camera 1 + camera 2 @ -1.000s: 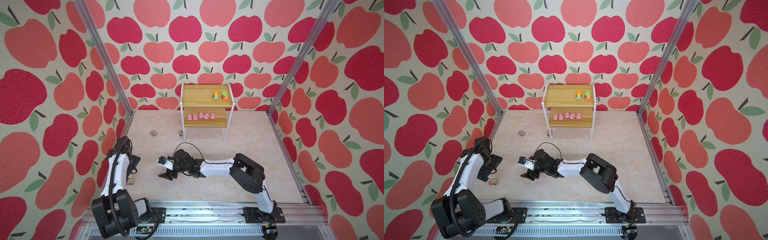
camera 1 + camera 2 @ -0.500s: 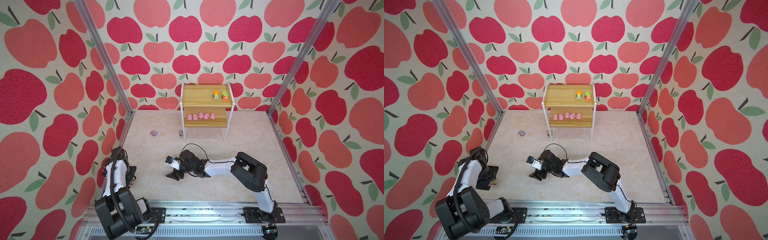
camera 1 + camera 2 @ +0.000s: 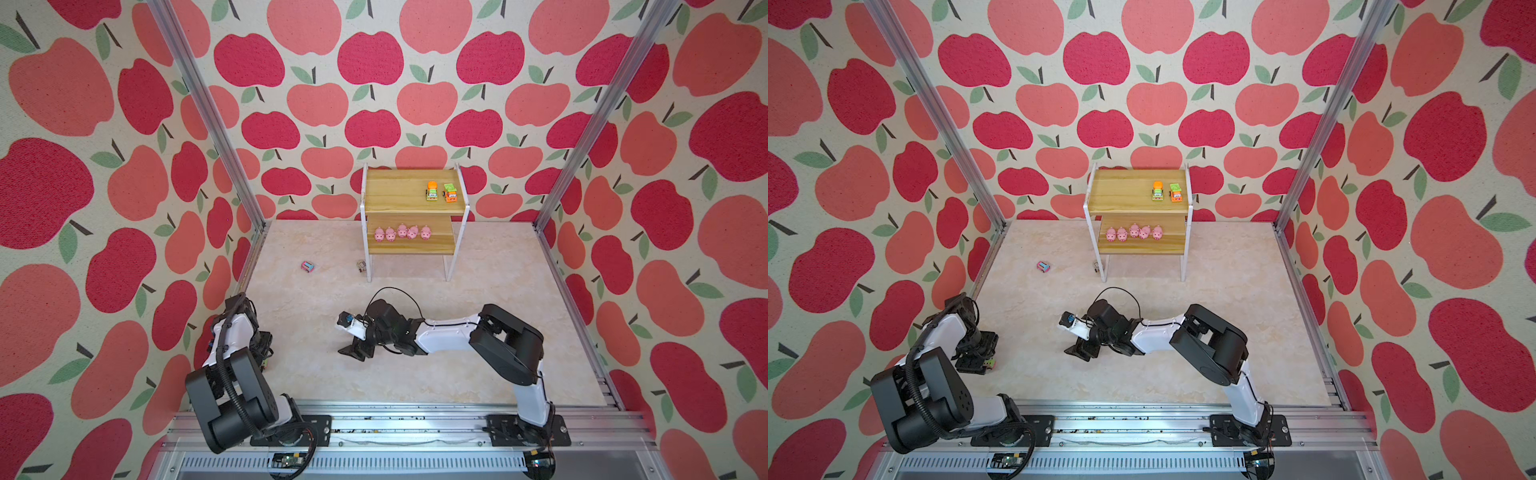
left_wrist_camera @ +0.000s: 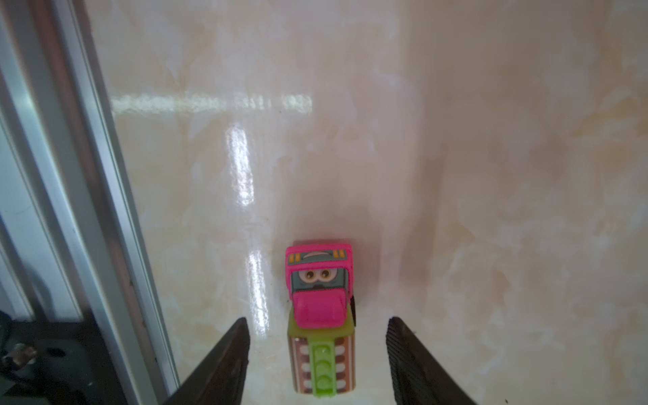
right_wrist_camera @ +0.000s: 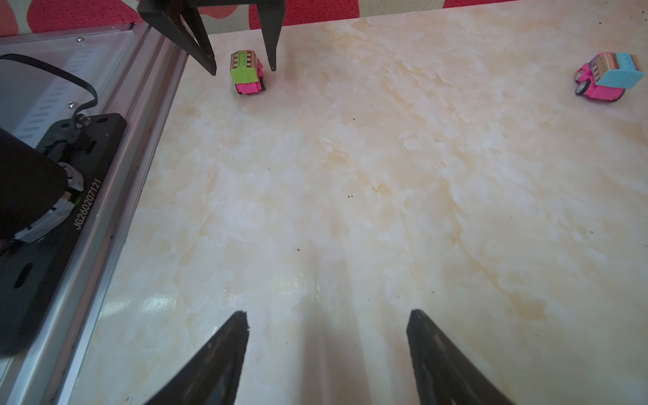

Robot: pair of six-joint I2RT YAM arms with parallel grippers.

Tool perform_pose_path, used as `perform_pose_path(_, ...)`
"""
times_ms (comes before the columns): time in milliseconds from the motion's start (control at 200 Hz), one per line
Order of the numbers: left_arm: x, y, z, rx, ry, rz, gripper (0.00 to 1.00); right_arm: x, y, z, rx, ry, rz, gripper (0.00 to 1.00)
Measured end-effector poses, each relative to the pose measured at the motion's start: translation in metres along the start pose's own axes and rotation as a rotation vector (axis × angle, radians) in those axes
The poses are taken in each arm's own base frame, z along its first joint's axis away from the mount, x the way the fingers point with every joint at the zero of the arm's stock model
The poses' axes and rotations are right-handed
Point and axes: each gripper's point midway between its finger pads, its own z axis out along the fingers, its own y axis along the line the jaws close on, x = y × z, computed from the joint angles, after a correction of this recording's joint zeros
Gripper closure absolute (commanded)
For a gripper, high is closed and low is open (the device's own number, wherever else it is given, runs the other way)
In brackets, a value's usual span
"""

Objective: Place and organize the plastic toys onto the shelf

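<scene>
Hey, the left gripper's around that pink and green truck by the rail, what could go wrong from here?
1. The left gripper straddles only the rear of the pink and green truck, not touching it; the front sticks out, so a pinch might swivel it or roll it off across the glossy floor.
2. The aluminium rail runs close beside one finger, which could catch it.

L arm [image 3: 934, 332] folded tight, elbow up, wrist bent down; L gripper [image 4: 317, 324] points down, jaws apart, not clamped. R arm [image 3: 449, 332] stretched across, forearm approx level; R gripper [image 5: 328, 315] low, jaws wide apart.
</scene>
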Motion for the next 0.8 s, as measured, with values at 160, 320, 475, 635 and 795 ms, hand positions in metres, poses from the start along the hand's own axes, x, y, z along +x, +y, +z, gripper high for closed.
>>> perform_pose_path(160,-0.002,-0.003,0.006,-0.002,0.002,-0.006,0.47,0.002,-0.006,-0.005,0.013,0.001,0.008,0.26)
perform_pose_path(320,-0.003,-0.006,0.009,0.002,-0.001,-0.009,0.58,0.009,-0.008,-0.007,0.018,0.014,0.016,0.26)
perform_pose_path(475,-0.004,-0.006,0.009,0.008,-0.005,-0.010,0.65,0.016,-0.010,-0.013,0.025,0.026,0.035,0.27)
perform_pose_path(635,-0.002,-0.013,0.001,0.028,-0.038,0.038,0.66,0.005,-0.024,-0.040,0.083,-0.018,0.064,0.29)
perform_pose_path(795,0.008,-0.043,-0.021,0.072,-0.106,0.178,0.68,-0.024,-0.052,-0.090,0.207,-0.116,0.102,0.34)
